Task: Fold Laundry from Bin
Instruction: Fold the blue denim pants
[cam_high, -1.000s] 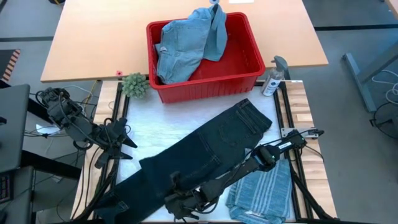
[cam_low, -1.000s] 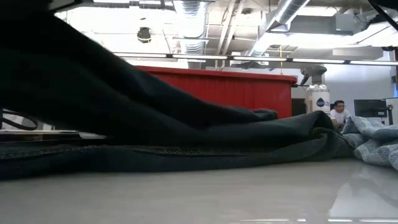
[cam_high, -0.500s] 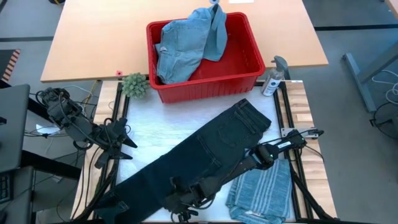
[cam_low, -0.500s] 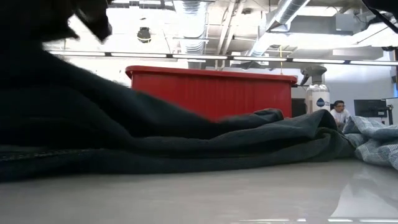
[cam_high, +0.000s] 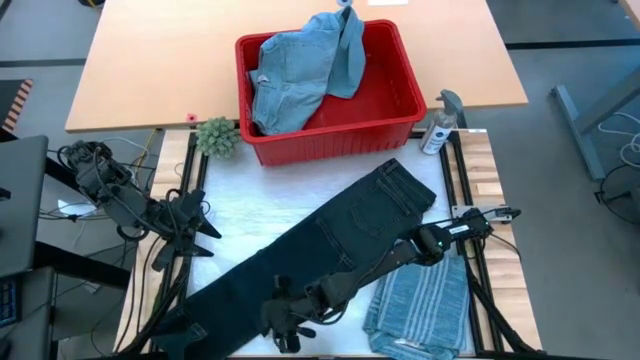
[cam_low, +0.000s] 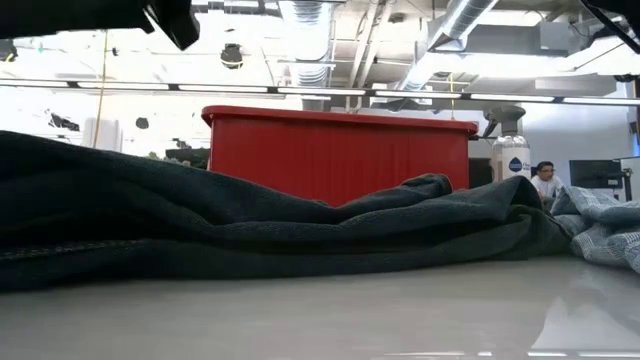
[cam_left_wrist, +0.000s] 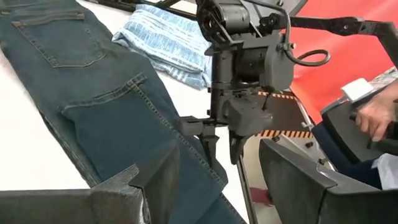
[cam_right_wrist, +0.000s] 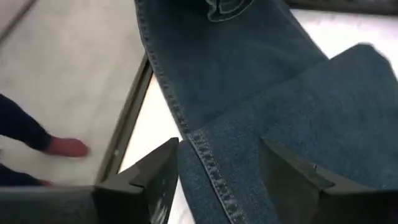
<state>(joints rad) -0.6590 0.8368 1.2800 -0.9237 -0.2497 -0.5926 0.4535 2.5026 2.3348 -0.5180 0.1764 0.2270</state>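
Denim, dark and heavy, makes up the trousers (cam_high: 320, 245), which lie spread diagonally across the white work surface (cam_high: 250, 215), waistband at the far right just in front of the red bin (cam_high: 330, 135) and legs trailing to the near left edge. This cloth looks thick and limp: it should drape and drag rather than slide, and the stitched side seam, hem and waistband are the firmest places to pinch, since a single flat layer would be hard to lift. The right gripper (cam_high: 285, 320) hangs over the leg section at the near edge with its fingers spread and nothing between them; the left wrist view shows the gap plainly. The left gripper (cam_high: 195, 230) waits at the left edge of the table, also spread and empty. Light blue denim-like pieces (cam_high: 300, 70) are heaped in the bin, one draped over its far rim (these look lighter and floppier). A striped cloth (cam_high: 425, 310) sits folded at the near right, just beside the trousers.
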